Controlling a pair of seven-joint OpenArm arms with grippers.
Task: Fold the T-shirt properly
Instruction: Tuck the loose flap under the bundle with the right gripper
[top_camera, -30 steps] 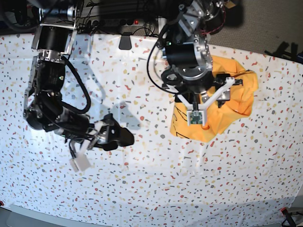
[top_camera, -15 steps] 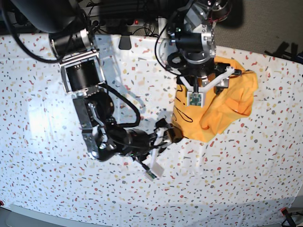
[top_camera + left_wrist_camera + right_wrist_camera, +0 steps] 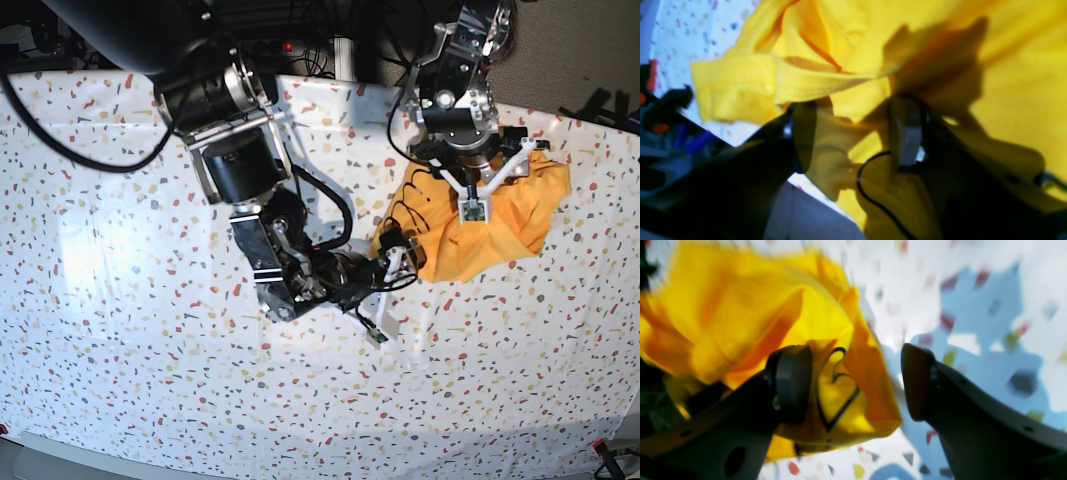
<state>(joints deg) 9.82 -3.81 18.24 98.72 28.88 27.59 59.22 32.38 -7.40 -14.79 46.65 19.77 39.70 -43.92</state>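
Observation:
The orange-yellow T-shirt [image 3: 510,220] lies crumpled at the back right of the table. My left gripper [image 3: 468,190] stands over its top. In the left wrist view this gripper [image 3: 853,136] is open, pressed into the folds of the T-shirt [image 3: 1007,66], with fabric between its fingers. My right gripper [image 3: 398,252] is at the shirt's left edge. In the right wrist view it [image 3: 853,383] is open, and a hanging corner of the T-shirt [image 3: 740,306] with black lettering [image 3: 836,390] sits between the fingers, nearer the left one.
The white speckled tablecloth [image 3: 150,350] covers the whole table. Cables and a power strip [image 3: 290,45] run along the back edge. The right arm's bulky links [image 3: 240,160] reach across the table's middle. The front edge runs along the bottom of the base view.
My right arm has swept from the left of the table across to the shirt's left edge. The left arm shifted right and back, and the shirt slid right with it.

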